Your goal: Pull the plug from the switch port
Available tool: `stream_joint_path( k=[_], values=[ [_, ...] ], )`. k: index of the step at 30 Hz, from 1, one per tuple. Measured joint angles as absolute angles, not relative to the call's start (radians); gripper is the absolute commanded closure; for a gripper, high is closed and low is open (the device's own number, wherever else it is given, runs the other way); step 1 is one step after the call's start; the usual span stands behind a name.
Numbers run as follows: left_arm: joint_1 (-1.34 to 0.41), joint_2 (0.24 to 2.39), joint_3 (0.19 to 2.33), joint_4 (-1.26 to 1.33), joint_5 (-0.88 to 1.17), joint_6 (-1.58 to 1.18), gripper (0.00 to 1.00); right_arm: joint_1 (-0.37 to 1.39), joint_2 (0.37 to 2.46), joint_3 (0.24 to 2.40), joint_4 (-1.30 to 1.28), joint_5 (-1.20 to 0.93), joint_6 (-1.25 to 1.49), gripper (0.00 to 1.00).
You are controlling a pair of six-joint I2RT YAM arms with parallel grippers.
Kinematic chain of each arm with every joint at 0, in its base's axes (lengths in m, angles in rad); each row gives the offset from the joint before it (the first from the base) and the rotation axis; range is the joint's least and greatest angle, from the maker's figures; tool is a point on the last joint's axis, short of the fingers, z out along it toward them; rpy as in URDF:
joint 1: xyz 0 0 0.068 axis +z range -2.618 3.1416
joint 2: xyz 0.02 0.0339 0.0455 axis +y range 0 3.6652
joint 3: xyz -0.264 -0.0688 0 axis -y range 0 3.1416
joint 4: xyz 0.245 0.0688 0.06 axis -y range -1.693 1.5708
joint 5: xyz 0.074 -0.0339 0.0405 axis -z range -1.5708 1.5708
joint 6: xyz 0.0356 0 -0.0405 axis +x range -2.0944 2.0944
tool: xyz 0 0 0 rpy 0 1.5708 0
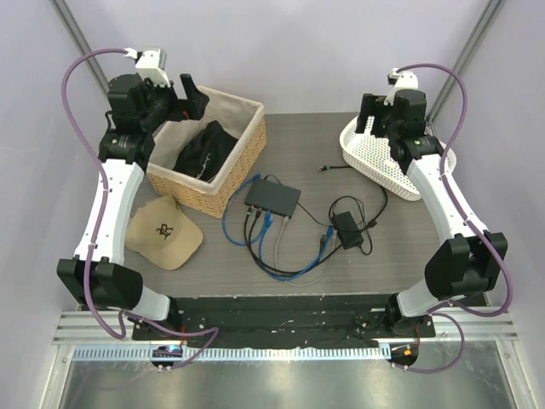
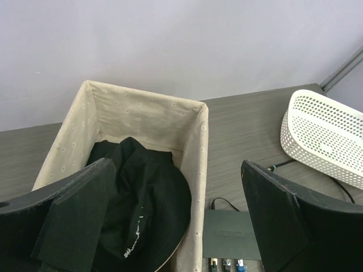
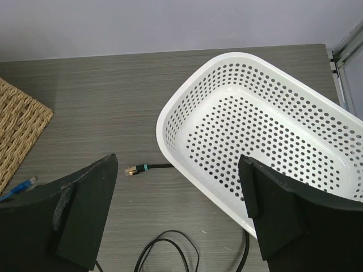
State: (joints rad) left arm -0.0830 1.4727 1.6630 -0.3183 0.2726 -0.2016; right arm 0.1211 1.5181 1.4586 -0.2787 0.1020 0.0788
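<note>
The switch is a flat black box lying mid-table. The switch port row runs along its near edge, where several plugs with black, blue and grey cables are seated. In the left wrist view the switch shows at the bottom edge with its plugs just in frame. My left gripper hangs open above the wicker basket, far behind and left of the switch. Over at the back right, my right gripper stands open above the white basket's left rim, holding nothing.
A lined wicker basket holds a black hat. A tan cap lies at front left. The white perforated basket sits back right. A loose gold-tipped cable end and a power brick lie between.
</note>
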Motion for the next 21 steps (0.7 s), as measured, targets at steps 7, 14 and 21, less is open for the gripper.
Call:
stream_joint_path(
  k=[7,14,21],
  values=[
    [-0.093,1.477,1.663,-0.329,0.311,-0.172,0.00,0.121,1.515,1.436,-0.276,-0.002,0.022,0.07],
    [-0.099,1.483,1.663,-0.362,0.308,-0.093,0.07,0.121,1.514,1.421,-0.282,-0.178,-0.025,0.10],
    [-0.096,1.620,1.752,-0.430,0.191,0.042,0.11,0.123,1.514,1.421,-0.295,-0.254,-0.024,0.16]
  ],
)
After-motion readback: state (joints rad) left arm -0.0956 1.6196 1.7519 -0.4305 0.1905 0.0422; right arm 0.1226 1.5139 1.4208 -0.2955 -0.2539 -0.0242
